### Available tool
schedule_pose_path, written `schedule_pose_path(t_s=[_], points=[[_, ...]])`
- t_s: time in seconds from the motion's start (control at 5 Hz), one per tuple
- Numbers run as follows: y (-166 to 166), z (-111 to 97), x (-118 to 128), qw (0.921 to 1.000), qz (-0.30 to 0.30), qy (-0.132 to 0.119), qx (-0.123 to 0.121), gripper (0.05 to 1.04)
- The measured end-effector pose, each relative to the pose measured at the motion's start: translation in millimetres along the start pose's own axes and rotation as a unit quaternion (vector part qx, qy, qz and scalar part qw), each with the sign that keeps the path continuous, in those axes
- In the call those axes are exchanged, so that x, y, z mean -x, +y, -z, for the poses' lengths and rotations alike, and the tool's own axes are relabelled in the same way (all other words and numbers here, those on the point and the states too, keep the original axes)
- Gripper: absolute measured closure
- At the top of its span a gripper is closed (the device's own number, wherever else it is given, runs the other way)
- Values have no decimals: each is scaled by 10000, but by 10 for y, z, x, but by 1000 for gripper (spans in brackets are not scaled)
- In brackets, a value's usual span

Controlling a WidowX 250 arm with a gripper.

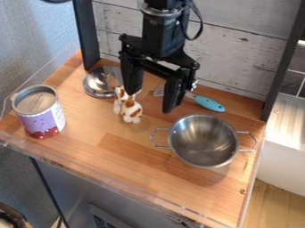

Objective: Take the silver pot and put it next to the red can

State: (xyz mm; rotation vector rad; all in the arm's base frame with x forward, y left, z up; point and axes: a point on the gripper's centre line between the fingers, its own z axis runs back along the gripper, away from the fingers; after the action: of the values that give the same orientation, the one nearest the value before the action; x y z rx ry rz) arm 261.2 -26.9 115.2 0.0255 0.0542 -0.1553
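Over the wooden counter [140, 162], the gripper [151, 102] hangs with its fingers wide apart. The silver pot [204, 140] sits upright at the right, well apart from the purple-labelled can [39, 111] at the left. Between them, farther back, are a metal bowl [97, 83], a blue-handled utensil [209, 103] and a spotted toy animal [130, 110].

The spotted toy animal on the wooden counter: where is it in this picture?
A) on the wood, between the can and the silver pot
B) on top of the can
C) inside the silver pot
A: the spotted toy animal rests on the wooden counter, with the can to its left in the view and the silver pot to its right.
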Motion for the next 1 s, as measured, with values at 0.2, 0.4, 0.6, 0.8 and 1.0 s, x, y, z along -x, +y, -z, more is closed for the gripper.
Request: schedule_pose_path(t_s=[0.2,0.4,0.6,0.8,1.0], points=[[1,55,7,9999,-18,115,-3,83],[-240,-4,-14,9996,128,86,-238,83],[-348,-4,2,9982,-1,79,-593,83],[-637,154,-13,9953,305,-76,-916,83],[-875,357,-54,9904,521,-180,-1266,83]])
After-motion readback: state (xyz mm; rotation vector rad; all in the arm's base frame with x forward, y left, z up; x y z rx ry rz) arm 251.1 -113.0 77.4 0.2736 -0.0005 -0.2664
